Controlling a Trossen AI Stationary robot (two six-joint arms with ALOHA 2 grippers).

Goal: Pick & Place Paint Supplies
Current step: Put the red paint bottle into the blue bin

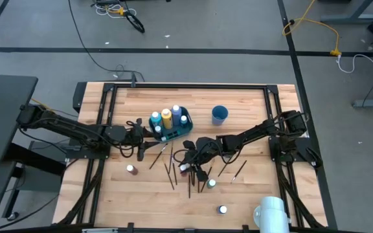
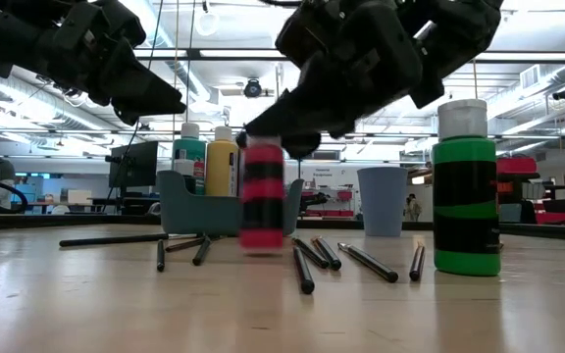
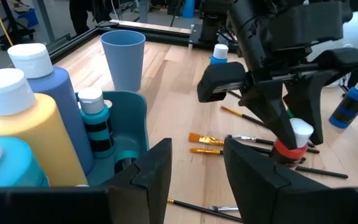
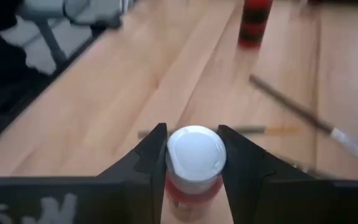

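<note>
Right wrist view: right gripper (image 4: 191, 149) clasps red bottle (image 4: 192, 163); left gripper (image 3: 194, 165) spread beside bin (image 3: 132, 124).

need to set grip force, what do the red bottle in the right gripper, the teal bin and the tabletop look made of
The red white-capped paint bottle, between the right gripper's fingers: likely plastic, with a smooth matte cap. The teal bin: apparently moulded plastic, with smooth walls and a slight sheen. The tabletop: wood, pale planks with visible grain and seams, a light satin finish. The left gripper hangs open beside the bin.
</note>
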